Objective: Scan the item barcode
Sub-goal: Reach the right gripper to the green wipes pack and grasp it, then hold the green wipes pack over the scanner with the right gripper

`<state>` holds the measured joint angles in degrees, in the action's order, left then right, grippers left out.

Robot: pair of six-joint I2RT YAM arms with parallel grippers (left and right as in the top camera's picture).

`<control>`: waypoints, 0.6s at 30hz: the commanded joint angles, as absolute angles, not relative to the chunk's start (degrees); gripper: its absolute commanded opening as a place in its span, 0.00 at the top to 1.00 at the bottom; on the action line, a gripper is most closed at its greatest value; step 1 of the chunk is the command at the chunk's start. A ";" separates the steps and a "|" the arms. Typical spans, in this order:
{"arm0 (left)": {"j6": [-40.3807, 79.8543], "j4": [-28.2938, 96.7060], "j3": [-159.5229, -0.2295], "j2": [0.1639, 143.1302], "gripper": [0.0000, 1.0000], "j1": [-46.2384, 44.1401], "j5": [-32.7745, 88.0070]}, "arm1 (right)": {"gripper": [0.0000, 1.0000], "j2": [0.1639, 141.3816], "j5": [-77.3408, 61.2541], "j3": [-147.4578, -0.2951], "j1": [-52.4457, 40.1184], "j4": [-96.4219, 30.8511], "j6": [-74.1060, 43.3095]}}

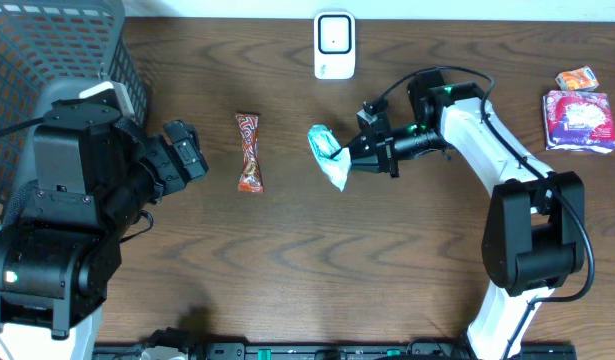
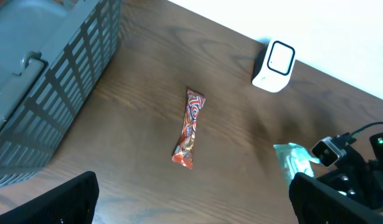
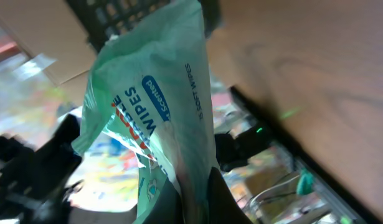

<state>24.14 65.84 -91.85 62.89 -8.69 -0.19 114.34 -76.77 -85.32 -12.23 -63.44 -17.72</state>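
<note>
Right now my right gripper (image 1: 348,157) is clenched on one end of the wipes pack (image 1: 327,155), a soft, crinkled pale-green film pouch with white and blue lettering, held over the middle of the dark wood-grain table (image 1: 287,260); whether it touches the surface I cannot tell. A white, rounded-corner box scanner (image 1: 334,45) stands at the far edge, apart from the pack. My left gripper (image 1: 192,152) is spread wide with nothing in it, near a slim red twist-end snack bar (image 1: 249,152). A grey slatted plastic basket (image 1: 47,50) fills the far left corner. Glossy purple (image 1: 580,120) and orange (image 1: 577,78) packets lie at the right edge.
</note>
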 commanded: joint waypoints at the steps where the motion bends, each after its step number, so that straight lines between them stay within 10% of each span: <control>1: 23.64 65.98 -91.96 62.85 0.02 -8.58 -0.51 | 0.99 113.14 -74.48 -85.71 -13.06 -59.33 -21.12; 18: 23.64 65.98 -91.96 62.85 0.02 -8.58 -0.51 | 0.99 113.16 -9.06 -85.71 -16.56 -5.26 -38.48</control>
